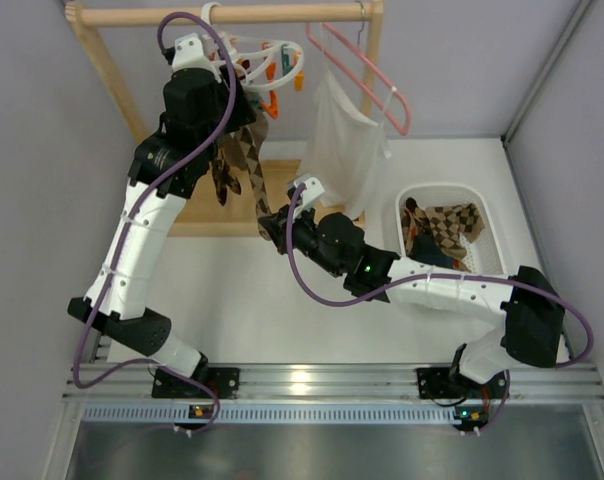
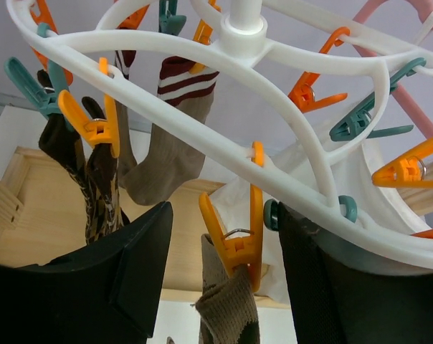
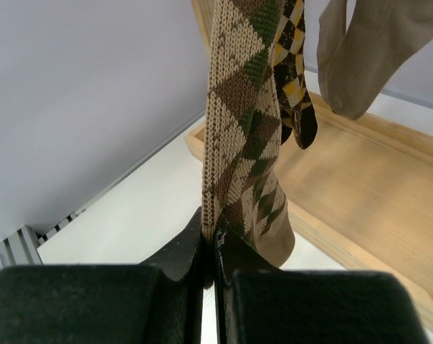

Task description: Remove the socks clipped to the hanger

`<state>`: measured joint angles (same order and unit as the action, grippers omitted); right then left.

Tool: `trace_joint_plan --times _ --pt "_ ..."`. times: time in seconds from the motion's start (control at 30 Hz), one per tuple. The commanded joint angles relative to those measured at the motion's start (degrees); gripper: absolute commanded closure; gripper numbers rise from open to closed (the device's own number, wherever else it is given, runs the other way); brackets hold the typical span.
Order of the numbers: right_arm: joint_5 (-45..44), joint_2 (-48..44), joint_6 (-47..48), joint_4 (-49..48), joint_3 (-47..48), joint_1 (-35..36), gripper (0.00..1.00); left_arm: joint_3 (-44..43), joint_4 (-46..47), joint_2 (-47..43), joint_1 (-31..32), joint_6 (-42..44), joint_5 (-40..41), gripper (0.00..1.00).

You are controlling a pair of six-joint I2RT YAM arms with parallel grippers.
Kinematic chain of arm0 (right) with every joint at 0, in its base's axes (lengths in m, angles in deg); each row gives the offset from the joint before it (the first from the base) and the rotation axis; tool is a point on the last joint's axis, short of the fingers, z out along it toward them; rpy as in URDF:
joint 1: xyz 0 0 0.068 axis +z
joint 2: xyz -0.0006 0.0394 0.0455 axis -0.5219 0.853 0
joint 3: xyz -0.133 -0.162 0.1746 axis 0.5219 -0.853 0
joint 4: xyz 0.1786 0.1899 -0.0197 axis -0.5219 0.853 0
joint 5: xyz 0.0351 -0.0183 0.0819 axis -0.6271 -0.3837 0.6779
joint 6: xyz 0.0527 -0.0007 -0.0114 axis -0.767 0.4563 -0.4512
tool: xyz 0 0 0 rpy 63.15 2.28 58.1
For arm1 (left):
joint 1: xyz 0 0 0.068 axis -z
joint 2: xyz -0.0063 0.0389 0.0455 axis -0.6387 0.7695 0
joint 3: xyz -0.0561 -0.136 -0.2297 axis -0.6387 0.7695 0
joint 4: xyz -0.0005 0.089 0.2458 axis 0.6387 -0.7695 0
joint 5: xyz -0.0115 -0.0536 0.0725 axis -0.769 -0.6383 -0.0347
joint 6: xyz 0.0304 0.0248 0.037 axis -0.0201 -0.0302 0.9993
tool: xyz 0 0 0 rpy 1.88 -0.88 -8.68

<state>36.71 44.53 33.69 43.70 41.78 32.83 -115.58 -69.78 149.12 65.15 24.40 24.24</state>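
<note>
Hanger w/ orange & teal pins hangs from wooden rail in top view, socks dangling below it. L arm reaches up, left hand at the ring; how far it's open can't be read from here. R arm stretches across table, right hand at low end of argyle sock. Cloth on pink hanger hangs just beside; basket at right holds patterned socks.

Left wrist view: hand part open, gripping nothing, fingers either side of orange pin that clamps brown sock to the ring. Striped-cuff sock is clipped behind.

Right wrist view: fingers pressed tight together on argyle sock's bottom edge, sock running straight up.
</note>
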Motion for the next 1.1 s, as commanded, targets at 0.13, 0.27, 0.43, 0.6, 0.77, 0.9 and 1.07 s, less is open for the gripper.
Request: trace_joint_plan --times 0.13,0.27,0.43,0.6,0.77,0.9,1.07 --pt "1.1 -0.3 -0.2 -0.1 -1.0 1.2 1.00 -4.8 1.8 2.1 0.0 3.0 2.7 0.43" --pt "1.2 -0.4 -0.2 -0.2 -1.6 1.2 1.00 -5.2 1.9 2.2 0.0 3.7 3.8 0.43" --pt "0.9 -0.7 -0.3 -0.4 -2.4 1.2 1.00 -5.4 1.8 2.1 0.0 3.5 2.8 0.35" --pt "0.6 -0.7 -0.2 -0.4 -2.6 1.2 1.00 -4.1 1.9 -0.2 0.0 2.3 1.0 0.36" --pt "-0.1 -0.7 -0.1 -0.3 -2.7 1.2 1.00 -1.7 2.1 -3.6 0.0 0.9 -1.0 0.36" --pt "-0.3 -0.4 -0.1 -0.1 -2.3 1.2 1.00 0.3 2.6 -5.9 0.0 0.8 -4.8 0.36" --pt "0.0 -0.1 -0.3 0.3 -1.4 1.3 1.00 1.0 2.5 -6.8 -0.1 1.3 -4.0 0.36"
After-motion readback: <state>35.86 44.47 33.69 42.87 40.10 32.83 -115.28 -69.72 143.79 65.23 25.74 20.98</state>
